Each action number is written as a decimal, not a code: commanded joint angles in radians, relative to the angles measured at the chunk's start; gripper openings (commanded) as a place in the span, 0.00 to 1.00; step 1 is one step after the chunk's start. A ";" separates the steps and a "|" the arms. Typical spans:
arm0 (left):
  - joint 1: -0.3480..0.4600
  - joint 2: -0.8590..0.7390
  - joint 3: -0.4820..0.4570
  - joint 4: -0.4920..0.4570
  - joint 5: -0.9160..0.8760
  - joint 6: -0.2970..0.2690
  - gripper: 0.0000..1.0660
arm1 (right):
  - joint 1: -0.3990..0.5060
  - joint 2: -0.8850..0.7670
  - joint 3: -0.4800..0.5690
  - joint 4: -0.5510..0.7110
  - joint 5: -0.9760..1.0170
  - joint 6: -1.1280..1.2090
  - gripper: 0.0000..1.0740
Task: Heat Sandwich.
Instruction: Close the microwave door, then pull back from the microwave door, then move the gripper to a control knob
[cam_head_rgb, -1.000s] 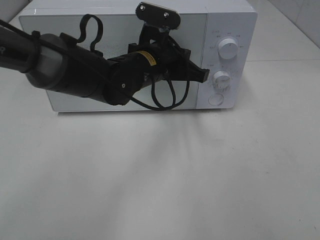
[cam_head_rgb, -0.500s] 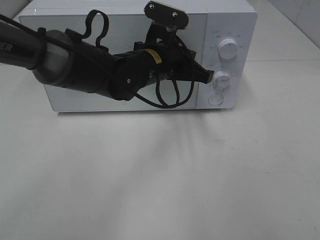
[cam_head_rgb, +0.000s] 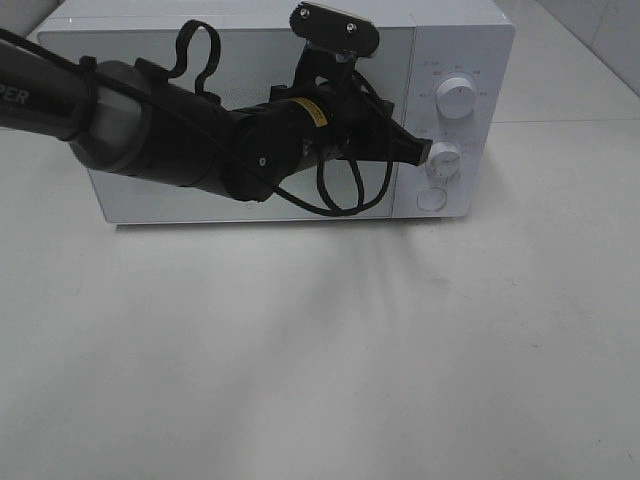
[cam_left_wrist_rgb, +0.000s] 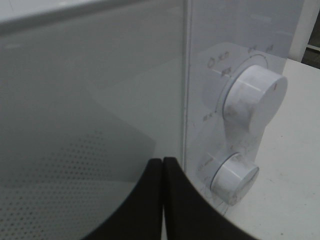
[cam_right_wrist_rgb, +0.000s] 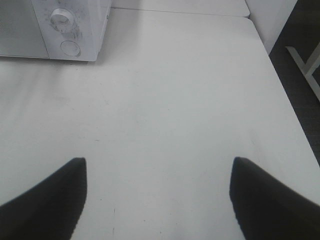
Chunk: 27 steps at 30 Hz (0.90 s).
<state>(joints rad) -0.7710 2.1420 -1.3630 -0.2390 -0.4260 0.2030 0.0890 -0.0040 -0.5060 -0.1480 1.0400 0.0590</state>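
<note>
Your white boxy microwave (cam_head_rgb: 150, 205) sits door-shut on the pale worktop (cam_head_rgb: 320, 350); two round white dials (cam_head_rgb: 459, 98) above a round button (cam_head_rgb: 431, 199).

High cam: microwave (cam_head_rgb: 260, 55) front. L wrist: knobs (cam_left_wrist_rgb: 255, 97), close. R wrist: knobs, far.

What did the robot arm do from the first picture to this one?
The shut left gripper slid to the right, nearer the microwave's lower knob. It took hold of nothing. The microwave stayed put, door closed.
</note>
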 joint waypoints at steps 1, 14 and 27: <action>0.006 -0.029 -0.011 -0.049 -0.024 -0.001 0.00 | -0.010 -0.026 0.002 -0.002 -0.005 0.011 0.71; -0.013 -0.181 0.220 -0.056 0.010 -0.010 0.01 | -0.010 -0.026 0.002 -0.002 -0.005 0.012 0.71; -0.009 -0.350 0.259 -0.056 0.673 -0.009 0.97 | -0.010 -0.026 0.002 -0.002 -0.005 0.012 0.71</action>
<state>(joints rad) -0.7780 1.8190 -1.1070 -0.2890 0.1650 0.2000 0.0890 -0.0040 -0.5060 -0.1480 1.0400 0.0600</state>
